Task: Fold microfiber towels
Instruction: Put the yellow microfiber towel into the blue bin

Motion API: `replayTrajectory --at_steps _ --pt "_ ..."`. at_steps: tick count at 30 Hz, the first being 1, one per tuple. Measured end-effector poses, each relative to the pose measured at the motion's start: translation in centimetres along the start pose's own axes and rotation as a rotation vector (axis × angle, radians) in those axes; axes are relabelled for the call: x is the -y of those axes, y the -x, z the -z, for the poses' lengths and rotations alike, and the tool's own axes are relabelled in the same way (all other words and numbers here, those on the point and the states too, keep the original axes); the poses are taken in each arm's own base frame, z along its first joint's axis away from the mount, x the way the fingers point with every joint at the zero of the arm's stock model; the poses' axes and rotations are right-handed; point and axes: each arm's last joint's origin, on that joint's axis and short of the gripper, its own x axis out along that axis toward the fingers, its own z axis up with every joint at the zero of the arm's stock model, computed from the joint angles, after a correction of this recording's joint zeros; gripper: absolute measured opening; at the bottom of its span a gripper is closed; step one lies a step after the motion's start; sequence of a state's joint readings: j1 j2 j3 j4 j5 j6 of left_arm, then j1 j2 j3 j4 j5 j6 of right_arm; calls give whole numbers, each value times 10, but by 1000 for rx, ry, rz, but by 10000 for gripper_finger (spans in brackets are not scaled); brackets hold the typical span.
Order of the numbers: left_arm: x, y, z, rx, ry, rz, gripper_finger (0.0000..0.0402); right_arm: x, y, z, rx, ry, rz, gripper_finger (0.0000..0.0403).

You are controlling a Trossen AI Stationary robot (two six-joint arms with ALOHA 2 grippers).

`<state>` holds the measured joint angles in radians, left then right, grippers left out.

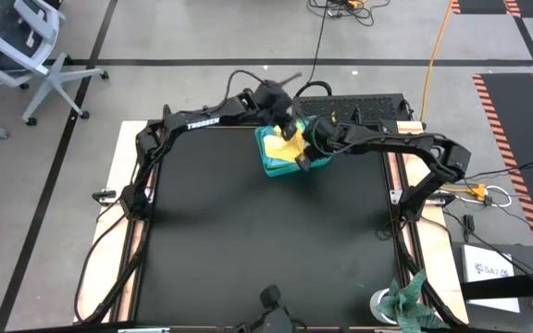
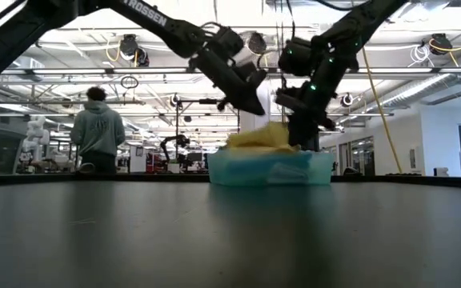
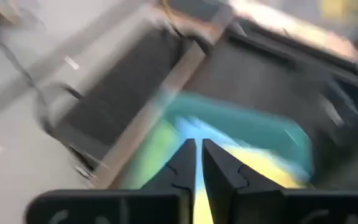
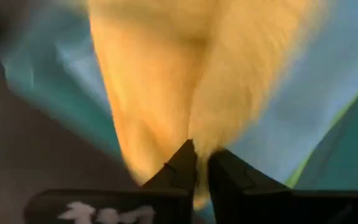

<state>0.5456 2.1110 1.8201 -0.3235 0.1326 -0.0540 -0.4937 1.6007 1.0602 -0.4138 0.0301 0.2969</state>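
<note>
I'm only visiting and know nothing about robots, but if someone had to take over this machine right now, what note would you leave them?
Left gripper: over the teal tray at the table's far edge, fingers nearly shut, nothing seen in them.
Right gripper: at the tray, fingers nearly together on the yellow towel.
Towels: bunched in the tray, yellow on top.
Done: no towel spread or folded on the black table.
Left: lift one out, flatten, fold; repeat.

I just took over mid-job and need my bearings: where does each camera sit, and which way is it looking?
High: overhead, straight down; both arms meet over the teal tray.
Low: table height, looking across; both arms descend onto the tray; a person stands beyond.
Left wrist: past the left gripper, toward the tray.
Right wrist: past the right gripper, pinching the yellow towel.
All four show the tray and towels.
</note>
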Motion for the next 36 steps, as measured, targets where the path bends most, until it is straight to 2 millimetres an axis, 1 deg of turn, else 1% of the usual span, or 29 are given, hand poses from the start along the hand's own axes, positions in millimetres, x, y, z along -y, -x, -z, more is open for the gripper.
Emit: replayTrajectory --at_steps 2,3,8,12,15,19,25,28,30,33,35,36 --pt "-4 7 -10 37 -30 -52 36 2 -3 4 -39 -2 -24 44" --pt "-6 10 -13 40 -40 -68 42 3 -3 2 -29 -7 -41 54" --pt "-7 13 -20 45 -48 -73 70 9 -2 0 -27 -11 -21 98" --pt "-7 26 -30 43 -45 -103 77 12 0 -3 -7 -4 -20 117" --pt "-4 41 -33 4 -34 -123 76 13 7 -5 14 -5 -36 124" --pt "9 71 -42 -8 -43 -159 76 13 26 -8 63 8 -80 129" --pt "29 114 -44 -71 -32 -178 76 14 72 -8 176 37 -103 132" --pt "45 129 -46 -67 -21 -167 76 13 96 -9 277 83 -118 132" --pt "56 136 -43 -89 -12 -149 76 13 106 -12 350 112 -127 132" --pt "76 137 -40 -96 -9 -112 76 11 110 -19 430 126 -145 132" --pt "90 137 -36 -116 -17 -108 76 9 103 -22 418 135 -185 132" --pt "96 137 -34 -130 -26 -118 76 8 95 -23 394 139 -204 132"
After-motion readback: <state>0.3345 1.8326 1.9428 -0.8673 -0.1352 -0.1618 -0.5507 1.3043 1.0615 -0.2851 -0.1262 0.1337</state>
